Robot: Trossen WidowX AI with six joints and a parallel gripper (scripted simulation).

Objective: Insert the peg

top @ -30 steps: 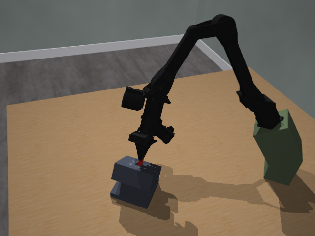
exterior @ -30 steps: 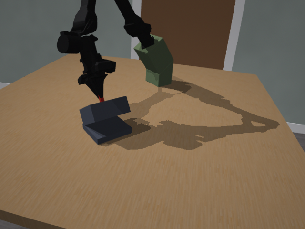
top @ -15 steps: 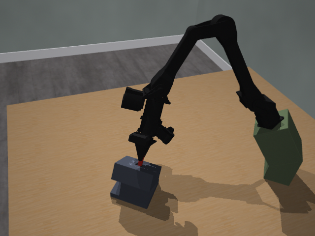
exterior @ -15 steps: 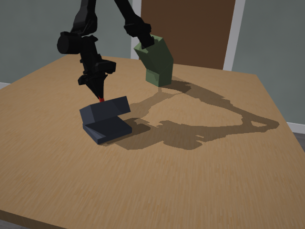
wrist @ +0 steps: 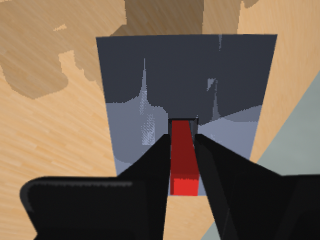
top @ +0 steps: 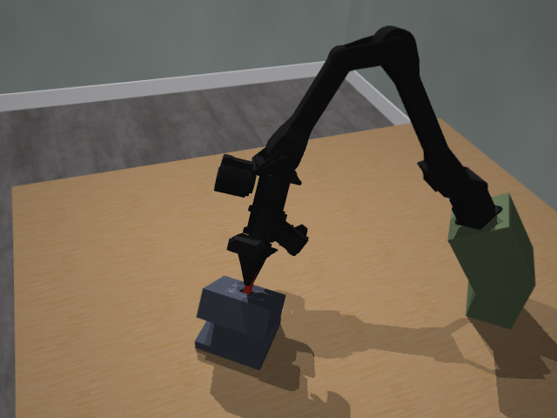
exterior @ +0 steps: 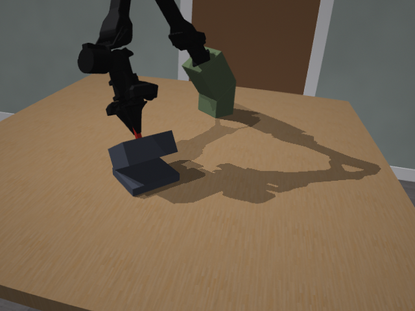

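The dark grey block with the sloped panel (top: pixel 240 314) stands on the wooden table; it also shows in the exterior view (exterior: pixel 144 157) and fills the upper wrist view (wrist: pixel 185 85). The red peg (wrist: pixel 183 160) points into the panel's hole (wrist: pixel 184 121), with its far end inside and its near part still out. A short red stub shows above the panel in the top and exterior views (top: pixel 248 286) (exterior: pixel 137 134). My gripper (wrist: pixel 182 140) points down at the hole, its fingertips (top: pixel 248 279) just above the panel. The fingers stand slightly apart on either side of the peg, only a little wider than it.
The arm's base sits on a green pedestal (top: pixel 493 265) at the table's right side, seen at the back in the exterior view (exterior: pixel 211 83). The arm arches high over the table between pedestal and block. The block's lower step (exterior: pixel 147 175) juts out in front.
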